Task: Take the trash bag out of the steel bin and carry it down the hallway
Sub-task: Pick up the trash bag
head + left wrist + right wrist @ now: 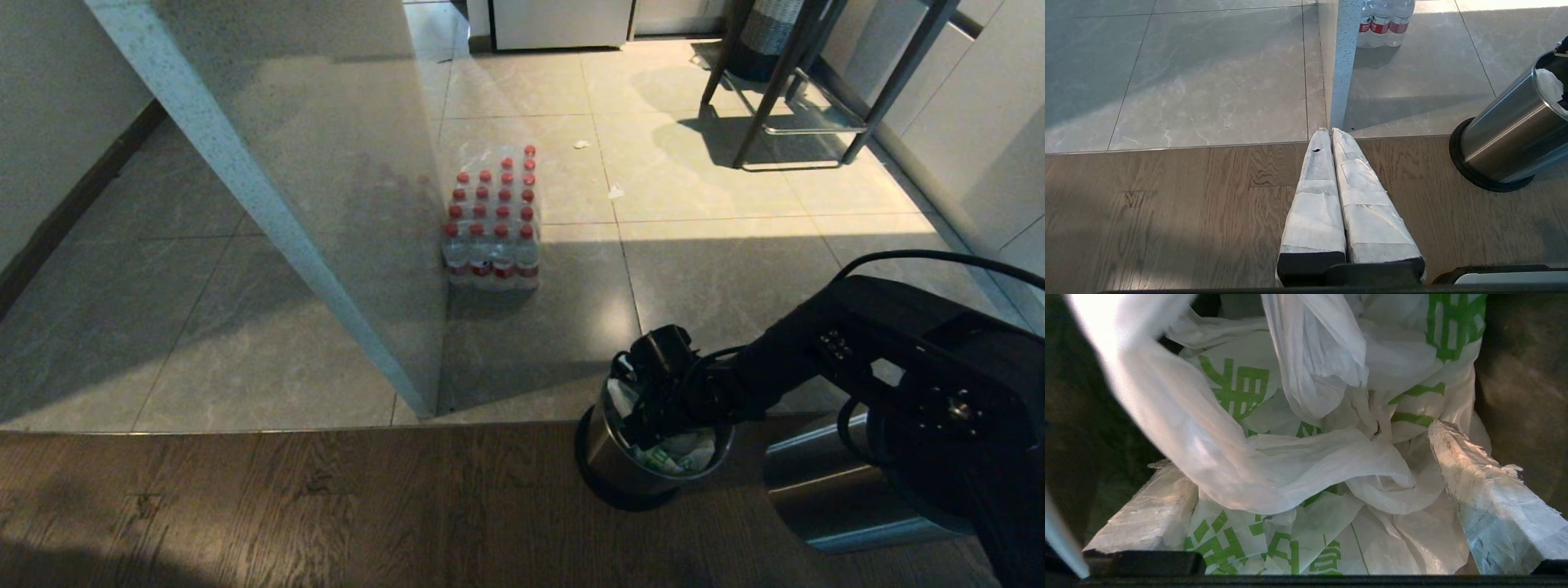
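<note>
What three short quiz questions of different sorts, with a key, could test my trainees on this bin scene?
1. True or false: the trash bag lies inside the steel bin.
2. Which gripper is at the bin's mouth? A) left gripper B) right gripper
3. Fill in: the pack of bottles behind the bin has ___ caps.

Key: 1 true. 2 B: its fingers stand open either side of the bag, while the left gripper hangs shut over the wooden floor. 3 red.
</note>
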`<state>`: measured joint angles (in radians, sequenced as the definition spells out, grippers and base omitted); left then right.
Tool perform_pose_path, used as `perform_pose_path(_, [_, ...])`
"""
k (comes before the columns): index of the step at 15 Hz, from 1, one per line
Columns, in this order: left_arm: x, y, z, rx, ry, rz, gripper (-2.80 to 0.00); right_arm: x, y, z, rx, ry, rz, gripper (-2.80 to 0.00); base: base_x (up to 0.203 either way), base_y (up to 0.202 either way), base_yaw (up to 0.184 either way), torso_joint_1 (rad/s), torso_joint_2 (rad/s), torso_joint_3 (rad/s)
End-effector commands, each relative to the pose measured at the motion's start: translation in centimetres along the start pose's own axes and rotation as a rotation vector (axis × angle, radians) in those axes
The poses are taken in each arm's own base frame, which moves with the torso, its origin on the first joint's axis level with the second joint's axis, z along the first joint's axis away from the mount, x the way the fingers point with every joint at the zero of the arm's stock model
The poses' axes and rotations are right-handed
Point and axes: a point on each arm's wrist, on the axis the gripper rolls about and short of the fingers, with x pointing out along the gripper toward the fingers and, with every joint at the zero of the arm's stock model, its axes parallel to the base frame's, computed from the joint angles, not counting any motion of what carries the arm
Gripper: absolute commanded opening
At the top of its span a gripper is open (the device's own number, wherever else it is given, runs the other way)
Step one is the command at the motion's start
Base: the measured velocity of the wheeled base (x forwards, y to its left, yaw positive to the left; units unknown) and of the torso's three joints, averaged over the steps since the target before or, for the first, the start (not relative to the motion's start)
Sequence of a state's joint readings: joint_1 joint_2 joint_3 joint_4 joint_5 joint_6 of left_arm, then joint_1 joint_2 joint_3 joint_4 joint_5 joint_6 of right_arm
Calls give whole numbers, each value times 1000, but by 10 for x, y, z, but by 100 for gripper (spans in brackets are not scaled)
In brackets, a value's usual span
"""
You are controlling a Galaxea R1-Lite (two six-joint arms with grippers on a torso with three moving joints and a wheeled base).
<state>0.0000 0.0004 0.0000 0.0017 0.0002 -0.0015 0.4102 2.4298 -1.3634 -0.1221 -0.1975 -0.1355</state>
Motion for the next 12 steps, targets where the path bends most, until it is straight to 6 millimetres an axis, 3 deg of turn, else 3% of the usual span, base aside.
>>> perform_pose_path(1, [0, 0, 0, 0, 1, 1, -280, 1, 1, 0, -2, 1, -1, 0, 0, 0, 0, 0, 0, 0])
perform_pose_path(8, [0, 0, 0, 0, 1, 0, -280, -3, 2, 0, 4, -3, 4, 0, 0, 0, 0, 0, 0, 0])
perform_pose_path(9, [0, 0, 0, 0, 1, 1, -280, -2, 2, 3, 0, -11, 5, -280, 0, 0, 0, 0, 0, 0])
perform_pose_path(12, [0, 0, 0, 0, 1, 1, -280, 0, 8, 4, -11, -12, 8, -280, 0, 0, 0, 0, 0, 0])
